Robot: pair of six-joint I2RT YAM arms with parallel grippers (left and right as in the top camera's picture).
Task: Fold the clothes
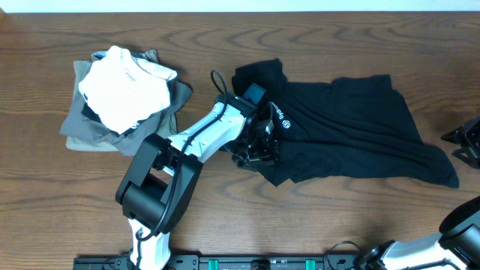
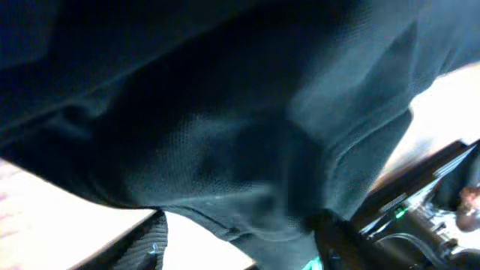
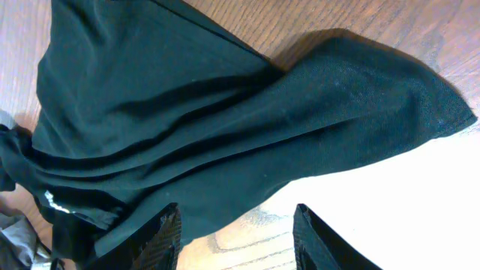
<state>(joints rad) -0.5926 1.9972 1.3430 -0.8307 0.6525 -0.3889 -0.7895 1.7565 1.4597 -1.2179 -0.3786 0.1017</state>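
Note:
The clothes, a black polo shirt (image 1: pixel 345 127), lie rumpled on the wooden table right of centre, with a small white logo (image 1: pixel 285 120) near the left end. My left gripper (image 1: pixel 259 154) is down on the shirt's near left edge. In the left wrist view black cloth (image 2: pixel 225 112) fills the frame, and my left gripper (image 2: pixel 244 244) stands open with the hem hanging between its fingers, close to the right one. My right gripper (image 1: pixel 457 142) sits off the shirt's right end. In the right wrist view it (image 3: pixel 236 225) is open over bare wood, its left finger at the shirt's (image 3: pixel 187 112) edge.
A pile of folded garments stands at the back left: a white one (image 1: pixel 124 86) on top of grey and olive ones (image 1: pixel 82 127). A black rail (image 1: pixel 247 262) runs along the table's front edge. The right arm's base (image 1: pixel 450 232) is at the front right.

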